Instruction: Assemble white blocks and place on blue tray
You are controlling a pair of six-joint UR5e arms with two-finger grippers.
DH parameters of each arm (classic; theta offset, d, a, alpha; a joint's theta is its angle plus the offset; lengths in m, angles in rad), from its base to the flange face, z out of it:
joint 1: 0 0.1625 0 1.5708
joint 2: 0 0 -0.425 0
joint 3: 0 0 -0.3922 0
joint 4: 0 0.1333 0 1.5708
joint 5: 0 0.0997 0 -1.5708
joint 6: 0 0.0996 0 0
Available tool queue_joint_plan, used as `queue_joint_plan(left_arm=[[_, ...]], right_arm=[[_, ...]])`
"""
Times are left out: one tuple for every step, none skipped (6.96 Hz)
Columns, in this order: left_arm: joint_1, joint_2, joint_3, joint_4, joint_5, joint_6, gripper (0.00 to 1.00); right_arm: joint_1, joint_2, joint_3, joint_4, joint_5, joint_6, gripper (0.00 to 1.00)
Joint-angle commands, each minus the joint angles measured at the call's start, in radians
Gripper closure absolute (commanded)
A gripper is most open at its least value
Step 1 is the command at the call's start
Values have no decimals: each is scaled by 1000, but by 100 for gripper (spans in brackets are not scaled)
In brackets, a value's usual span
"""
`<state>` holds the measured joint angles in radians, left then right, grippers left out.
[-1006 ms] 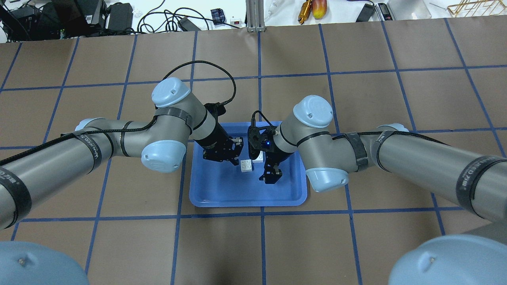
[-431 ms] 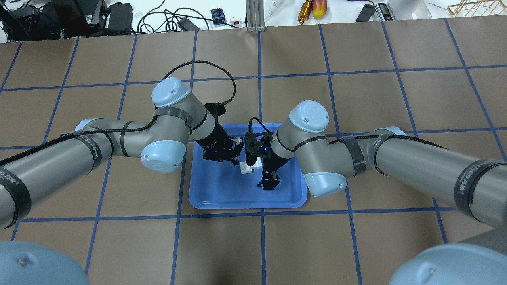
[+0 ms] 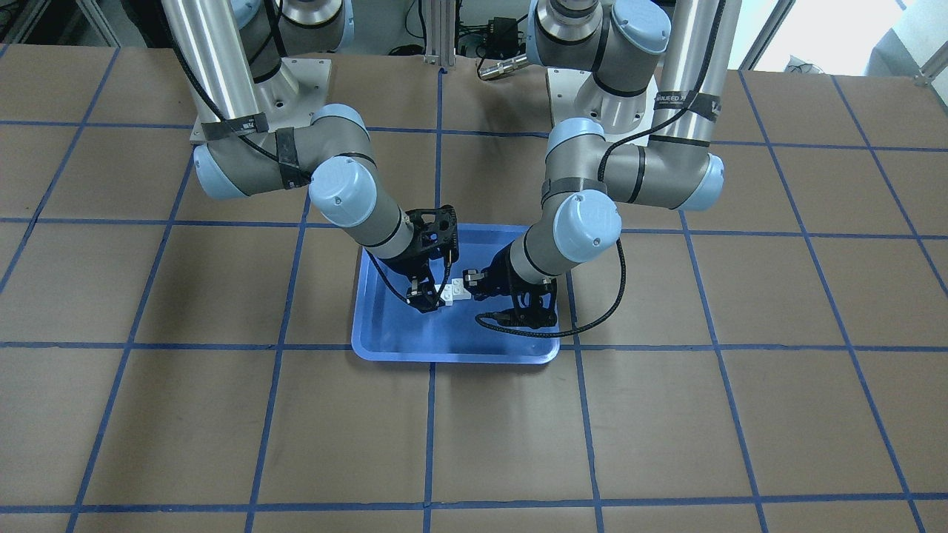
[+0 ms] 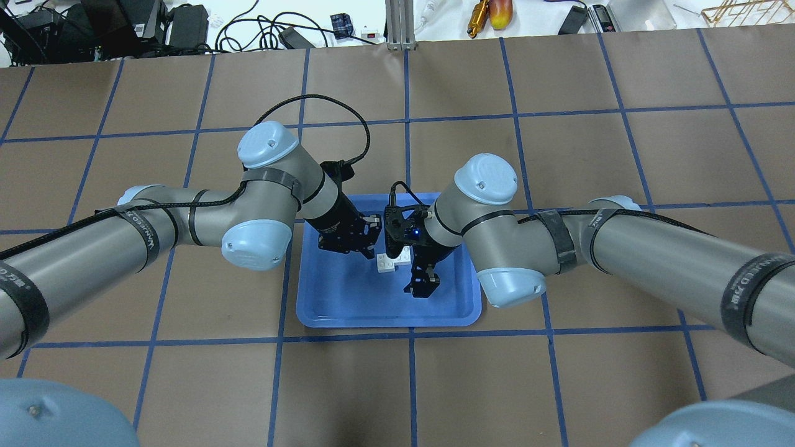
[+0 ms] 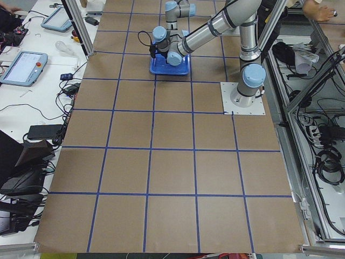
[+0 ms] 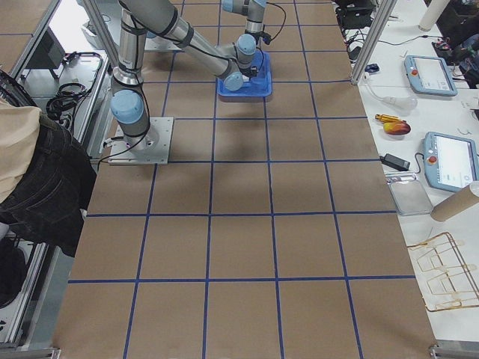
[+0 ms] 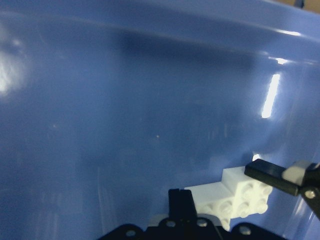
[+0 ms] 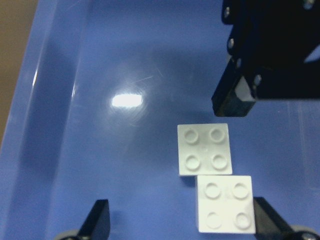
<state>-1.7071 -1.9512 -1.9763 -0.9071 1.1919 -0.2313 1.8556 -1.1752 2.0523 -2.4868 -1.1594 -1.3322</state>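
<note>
Half done: seems to need small square white plastic bricks on shallow blue plastic tray snapped together; left gripper shut, right gripper wide apart, empty.

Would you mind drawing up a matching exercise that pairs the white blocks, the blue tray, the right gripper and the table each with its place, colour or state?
Things:
1. white blocks
2. blue tray
3. right gripper
4. table

Descriptions:
a. brown, crossed by blue grid lines
b. jaws open
c. studs up, side by side but offset, not stacked
d. lies on the table and holds both blocks

Pairs: 1-c, 2-d, 3-b, 4-a
</note>
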Motion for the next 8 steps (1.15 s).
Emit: queue_joint_plan(left_arm=[[1, 0, 1, 1, -2, 1, 100], [0, 0, 1, 1, 0, 1, 100], [0, 0, 1, 1, 0, 1, 100], [0, 0, 1, 1, 0, 1, 100], [0, 0, 1, 1, 0, 1, 100], [0, 0, 1, 1, 0, 1, 100], [0, 0, 1, 1, 2, 1, 100], [1, 0, -3, -1, 3, 1, 100]], right_arm=[[1, -21, 2, 52, 1, 1, 0], [1, -20, -1, 52, 3, 2, 0], [1, -17, -3, 52, 3, 1, 0], [-7, -21, -18, 52, 3, -1, 0], [-18, -29, -61, 71, 1, 1, 0], [-25, -55, -116, 180, -8, 1, 0], [-36, -88, -157, 283, -12, -1, 0], [-76, -125, -187, 337, -26, -2, 0]])
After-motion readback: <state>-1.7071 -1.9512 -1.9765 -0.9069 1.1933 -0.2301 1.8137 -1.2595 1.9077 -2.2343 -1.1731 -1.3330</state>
